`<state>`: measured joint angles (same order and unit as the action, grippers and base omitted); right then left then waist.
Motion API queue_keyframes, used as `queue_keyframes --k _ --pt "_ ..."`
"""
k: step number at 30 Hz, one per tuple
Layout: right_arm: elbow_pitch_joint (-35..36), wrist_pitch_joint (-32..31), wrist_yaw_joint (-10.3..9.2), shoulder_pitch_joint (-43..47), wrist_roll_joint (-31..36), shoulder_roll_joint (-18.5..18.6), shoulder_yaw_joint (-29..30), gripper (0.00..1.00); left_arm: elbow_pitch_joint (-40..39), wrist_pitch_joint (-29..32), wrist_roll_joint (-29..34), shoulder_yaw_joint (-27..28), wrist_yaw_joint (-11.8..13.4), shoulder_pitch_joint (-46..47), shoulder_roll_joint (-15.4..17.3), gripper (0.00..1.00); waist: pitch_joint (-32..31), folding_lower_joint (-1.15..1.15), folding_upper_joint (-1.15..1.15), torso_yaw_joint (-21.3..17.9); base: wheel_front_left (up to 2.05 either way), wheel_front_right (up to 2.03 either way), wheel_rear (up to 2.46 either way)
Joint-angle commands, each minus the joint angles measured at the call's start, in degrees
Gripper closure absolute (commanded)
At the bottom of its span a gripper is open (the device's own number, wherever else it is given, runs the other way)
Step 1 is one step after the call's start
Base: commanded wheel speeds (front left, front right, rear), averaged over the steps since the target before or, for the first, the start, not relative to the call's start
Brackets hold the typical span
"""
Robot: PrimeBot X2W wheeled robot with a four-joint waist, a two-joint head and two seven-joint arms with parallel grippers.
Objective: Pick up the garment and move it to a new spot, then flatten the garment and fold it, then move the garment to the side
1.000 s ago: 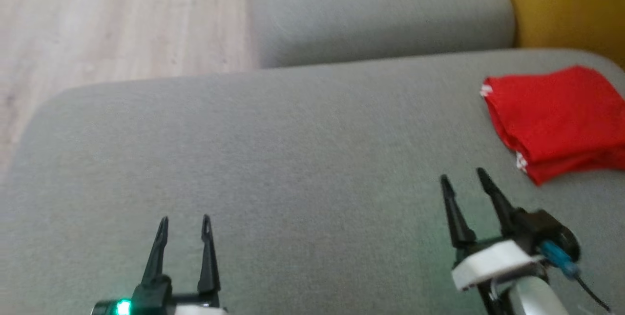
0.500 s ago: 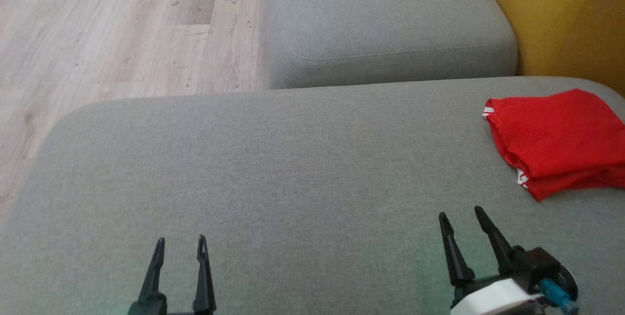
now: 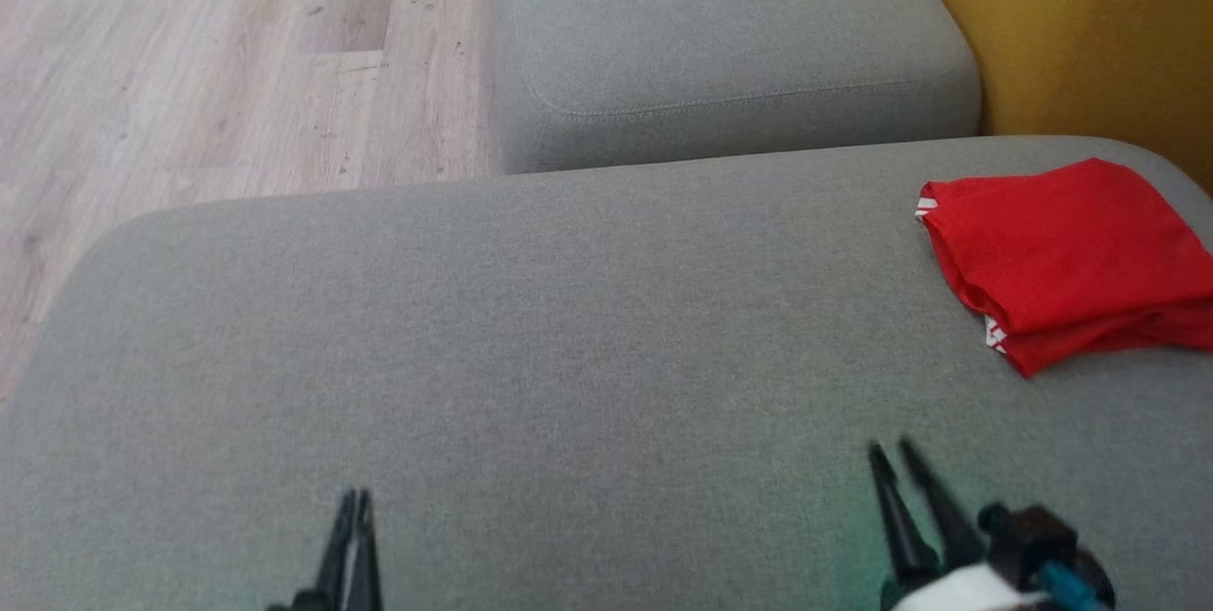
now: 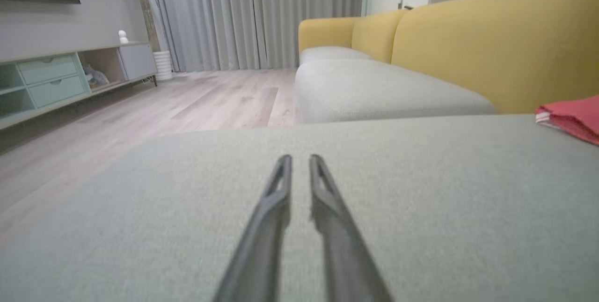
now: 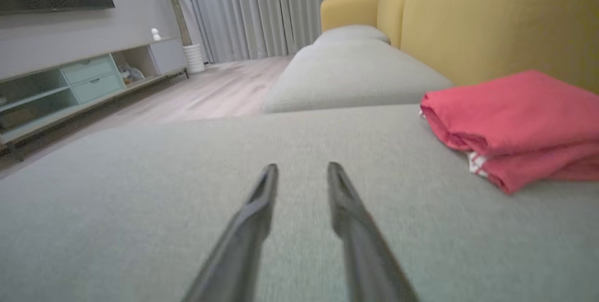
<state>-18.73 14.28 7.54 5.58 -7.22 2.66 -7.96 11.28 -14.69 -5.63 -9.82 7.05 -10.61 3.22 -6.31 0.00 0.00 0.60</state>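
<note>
1. The red garment [image 3: 1061, 256] lies folded in a thick packet at the far right of the grey seat cushion [image 3: 569, 327], close beside the yellow backrest [image 3: 1071, 33]. This looks like the side place that the task asks for, so the work seems to be at its end.
2. The left end effector [image 3: 355, 497] hangs low over the bare cushion at the near left, well apart from the garment. Its two fingers stand close together with only a thin gap, and they hold nothing.
3. The right end effector [image 3: 890, 447] is at the near right, nearer to the garment but not touching it. Its fingers are a little more apart, and also empty. Probably both arms stand away so that the fold is not disturbed.
4. The right edge of the garment is cut off in the head view, so its full outline cannot be judged. Some white trim [image 3: 993, 334] shows at two corners, but what kind of garment it is cannot be told.
5. The bodies of both end effectors are cut by the bottom edge, and in the wrist views the fingers are blurred.
</note>
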Motion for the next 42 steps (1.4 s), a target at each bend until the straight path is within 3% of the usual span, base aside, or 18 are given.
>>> queue_keyframes --k 1,42 --pt "0.5 -0.1 0.00 -0.1 -1.0 0.0 0.0 1.00 -0.3 0.1 -1.0 0.1 -0.2 0.1 0.0 1.00 0.1 0.00 0.00 0.0 0.00 0.00 0.00" --pt "1.8 -5.8 -0.02 -3.9 -29.5 1.1 3.4 1.00 0.8 6.2 -29.8 4.4 -4.8 5.6 0.7 1.00 2.2 0.00 0.00 -0.2 0.00 0.00 0.00"
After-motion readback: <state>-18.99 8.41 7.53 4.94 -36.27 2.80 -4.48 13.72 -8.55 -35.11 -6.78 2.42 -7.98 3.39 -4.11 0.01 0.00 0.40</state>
